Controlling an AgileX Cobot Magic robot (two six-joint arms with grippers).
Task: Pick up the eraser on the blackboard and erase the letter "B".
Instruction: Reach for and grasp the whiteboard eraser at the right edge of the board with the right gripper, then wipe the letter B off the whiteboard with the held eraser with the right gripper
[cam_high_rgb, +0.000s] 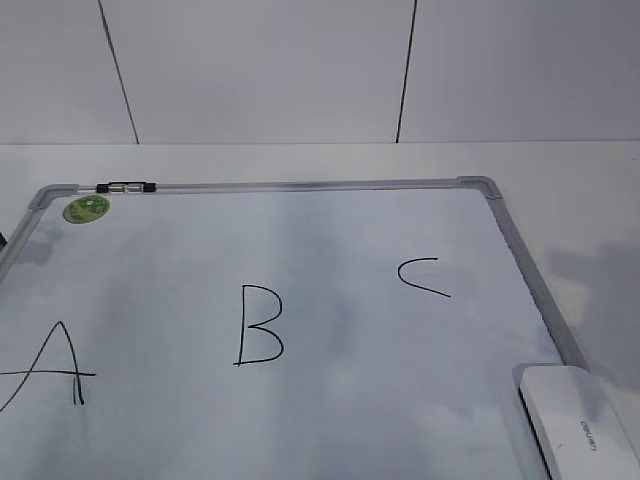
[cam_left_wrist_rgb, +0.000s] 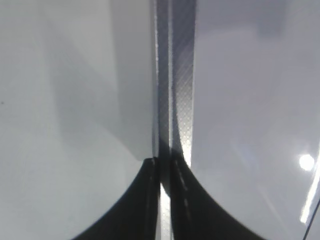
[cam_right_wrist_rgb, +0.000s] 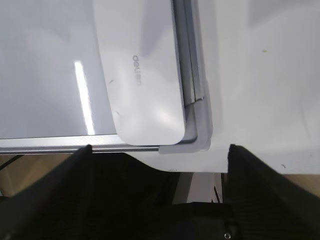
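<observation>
Right wrist view had my right gripper (cam_right_wrist_rgb: 159, 165) spread wide and empty above the near corner of the blackboard (cam_right_wrist_rgb: 50, 60). That stance suited a grasp, since the eraser (cam_right_wrist_rgb: 142, 75) lay flat just ahead, inside that corner and against the frame. Left wrist view showed my left gripper (cam_left_wrist_rgb: 164, 172) pressed together on nothing, over the frame at the board's left side, clear of the work. Farther off, the letter "B" (cam_high_rgb: 258, 325) stood unerased mid-board.

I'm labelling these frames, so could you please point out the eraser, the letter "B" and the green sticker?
eraser (cam_right_wrist_rgb: 145, 75): right wrist view, middle of its white top.
letter "B" (cam_high_rgb: 259, 326): exterior view, its middle junction.
green sticker (cam_high_rgb: 87, 208): exterior view, its centre.
</observation>
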